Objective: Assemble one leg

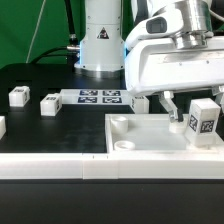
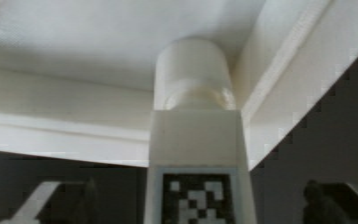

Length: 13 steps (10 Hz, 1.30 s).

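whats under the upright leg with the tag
The white panel lies under the leg. The leg's own lower end covers the spot below it, so whether a socket sits there, or they touch, cannot be seen.

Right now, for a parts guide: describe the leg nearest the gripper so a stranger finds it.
Find the large white panel in the foreground. At its end toward the exterior view's right, under the gripper, the leg stands upright, tag facing the camera. The other legs lie off the panel, on the black table.

Exterior view looks low across the table (image 1: 40,85) from nearby; wrist view hugs the leg (image 2: 197,120) both share.
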Each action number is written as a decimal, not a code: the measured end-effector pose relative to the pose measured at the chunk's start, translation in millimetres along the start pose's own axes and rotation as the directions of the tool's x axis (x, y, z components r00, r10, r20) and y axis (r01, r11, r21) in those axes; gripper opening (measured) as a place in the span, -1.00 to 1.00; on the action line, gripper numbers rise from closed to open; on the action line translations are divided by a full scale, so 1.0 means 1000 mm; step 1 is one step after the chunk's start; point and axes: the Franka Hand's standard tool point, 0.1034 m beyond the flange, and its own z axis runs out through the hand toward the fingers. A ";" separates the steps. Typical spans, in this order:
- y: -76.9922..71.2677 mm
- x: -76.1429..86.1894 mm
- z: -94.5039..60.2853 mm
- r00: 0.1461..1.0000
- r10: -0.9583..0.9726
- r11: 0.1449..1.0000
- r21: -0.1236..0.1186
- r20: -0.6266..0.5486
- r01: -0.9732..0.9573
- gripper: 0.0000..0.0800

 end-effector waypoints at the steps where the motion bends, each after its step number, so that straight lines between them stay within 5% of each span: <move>1: 0.000 0.000 0.000 1.000 0.000 1.000 0.000 0.000 0.000 0.55; 5: -0.001 0.002 -0.001 1.000 -0.001 1.000 0.005 0.013 0.001 0.62; 8: -0.003 0.027 -0.011 1.000 -0.007 1.000 0.016 0.028 0.006 0.62; 11: -0.005 0.029 -0.011 0.998 -0.008 1.000 0.027 0.063 0.006 0.62; 13: -0.005 0.023 -0.009 0.968 -0.002 0.998 0.066 0.251 -0.015 0.62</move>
